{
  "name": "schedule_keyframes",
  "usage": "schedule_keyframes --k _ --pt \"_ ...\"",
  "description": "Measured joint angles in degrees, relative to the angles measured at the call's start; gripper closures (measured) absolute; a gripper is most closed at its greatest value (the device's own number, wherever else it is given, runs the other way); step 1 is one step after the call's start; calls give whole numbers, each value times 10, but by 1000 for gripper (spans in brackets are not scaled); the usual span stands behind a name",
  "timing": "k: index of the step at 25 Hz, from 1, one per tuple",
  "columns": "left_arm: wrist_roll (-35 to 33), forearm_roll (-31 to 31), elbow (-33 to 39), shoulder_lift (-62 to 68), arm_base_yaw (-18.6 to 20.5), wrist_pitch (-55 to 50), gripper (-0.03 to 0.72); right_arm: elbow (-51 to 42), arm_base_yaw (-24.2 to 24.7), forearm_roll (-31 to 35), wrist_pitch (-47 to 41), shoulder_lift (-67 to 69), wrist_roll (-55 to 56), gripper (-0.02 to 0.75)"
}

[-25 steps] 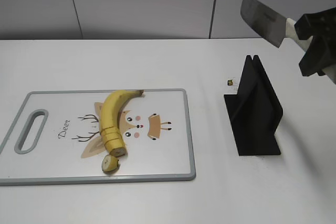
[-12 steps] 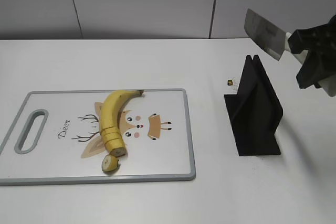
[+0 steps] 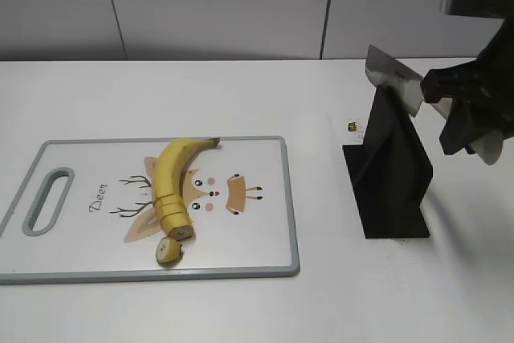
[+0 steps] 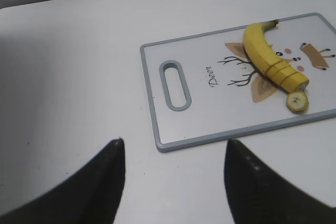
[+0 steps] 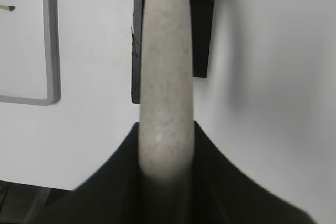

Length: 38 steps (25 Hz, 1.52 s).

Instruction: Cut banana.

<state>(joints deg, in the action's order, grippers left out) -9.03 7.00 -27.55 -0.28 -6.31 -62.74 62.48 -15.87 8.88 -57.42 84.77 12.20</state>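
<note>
Hovering at the right of the scene, the right pincer [image 3: 464, 118] is clenching the pale speckled handle of a steel cleaver [image 3: 393, 79], its blade sitting right at the top of the black slotted knife stand [image 3: 389, 174]. The curved yellow unpeeled banana [image 3: 167, 184] is lying well apart to the left on the grey-rimmed deer-print cutting board [image 3: 265, 206], one severed slice [image 3: 168, 250] just beside its cut end. The left pincer [image 4: 173, 177] is hanging released over the bare white counter [image 4: 68, 77]. Risk: a blade tilted off the slot could be catching the stand's edge and tipping or shoving it.
</note>
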Motion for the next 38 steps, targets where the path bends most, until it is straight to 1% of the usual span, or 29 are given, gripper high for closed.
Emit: schedule_keyframes --k 11,17,19,20,24,26,29,33,38 --pt "0 0 0 0 0 0 107 0 -1 32 -29 36 -5 578" --pt "0 0 0 0 0 0 119 0 -1 36 -34 38 -7 578" --pt "0 0 0 0 0 0 119 0 -1 38 -40 39 -7 567" --pt "0 0 0 0 0 0 119 0 -1 42 -47 39 -8 547" --pt "0 0 0 0 0 0 120 0 -1 48 -57 39 -12 395" --pt "0 0 0 0 0 0 124 0 -1 51 -57 39 -17 332" --pt "0 -1 0 0 0 0 127 0 -1 55 -57 39 -27 255" --pt "0 -1 0 0 0 1 129 0 -1 57 -59 26 -48 214" --pt "0 -1 0 0 0 1 131 0 -1 57 -89 -43 -98 207"
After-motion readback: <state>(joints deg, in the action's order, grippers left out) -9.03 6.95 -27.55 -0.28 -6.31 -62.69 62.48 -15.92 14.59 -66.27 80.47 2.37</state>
